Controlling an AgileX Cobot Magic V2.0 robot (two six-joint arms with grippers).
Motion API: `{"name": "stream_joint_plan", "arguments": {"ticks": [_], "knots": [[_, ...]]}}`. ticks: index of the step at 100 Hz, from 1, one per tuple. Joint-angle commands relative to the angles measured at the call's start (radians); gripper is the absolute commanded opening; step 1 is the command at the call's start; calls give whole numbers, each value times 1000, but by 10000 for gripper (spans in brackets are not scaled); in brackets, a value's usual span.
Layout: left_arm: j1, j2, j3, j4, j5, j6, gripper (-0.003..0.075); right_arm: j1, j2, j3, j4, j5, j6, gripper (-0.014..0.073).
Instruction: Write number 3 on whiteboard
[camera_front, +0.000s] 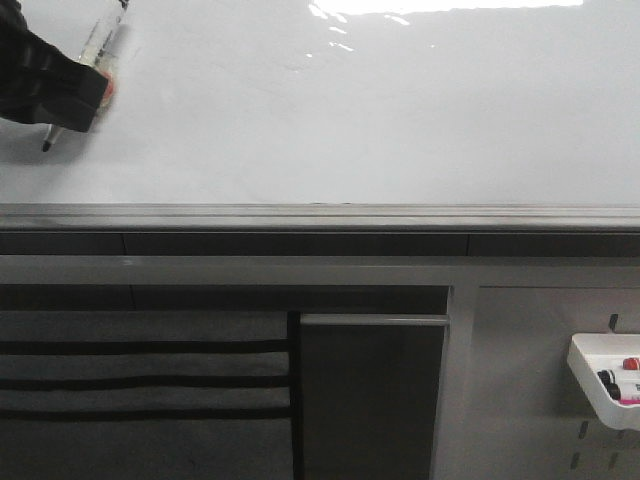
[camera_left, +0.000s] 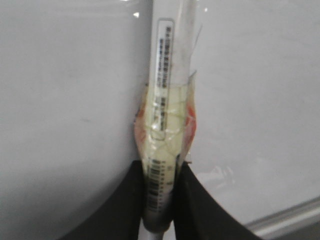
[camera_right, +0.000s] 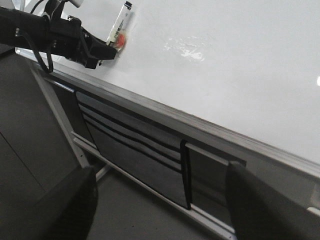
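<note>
Spanning the full width of the upper front view, the whiteboard is a glossy white surface with glare streaks along its upper edge. Its lower border is a grey metal rail running the full width. Almost all of the board to the right of the left arm is bare and open. No number 3 or any other ink mark is visible on the board in any view.

Left gripper sits over the left part of the board, near its lower rail, close above the surface. Its fingers are closed narrow around a white marker, which is bound with clear yellowish tape and orange-red padding. The marker carries a printed label with a barcode and small text; the text is too blurred to read. Whether the tip touches the board cannot be told.

Right gripper hangs below the rail, well apart from the board, jaws spread wide with nothing between them.

Under the rail: a dark panel with horizontal black slots, and at far right a grey pegboard carrying a white tray with markers in it, one with a red cap.
</note>
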Motion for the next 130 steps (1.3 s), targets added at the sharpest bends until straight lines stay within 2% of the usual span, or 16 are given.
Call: {"name": "stream_joint_plan", "arguments": {"ticks": [1,17,27,41,47,58,64,80,101,130], "knots": [[-8,-87,-45,8,49,-1,0,-9,45,-58,47,10,34,475],[-9,-183,-88,19,289,41,-18,-9,160,-121,33,121,34,475],[-30,-241,-126,-19,456,169,-18,-9,248,-179,2,207,3,475],[-86,-306,-170,-197,653,426,-18,-2,360,-272,16,298,-56,475],[-112,-320,-190,-310,760,580,-18,19,404,-311,18,311,-68,475],[-159,-322,-217,-452,911,715,-18,89,466,-365,16,327,-110,475],[-190,-322,-227,-494,965,742,-18,145,495,-390,16,329,-148,475],[-287,-322,-228,-523,995,772,-18,273,576,-450,-19,329,-222,475],[-408,-322,-228,-528,987,808,-18,433,697,-529,-80,289,-223,475],[-434,-322,-228,-529,987,808,-18,658,856,-620,-118,171,-227,475]]}}
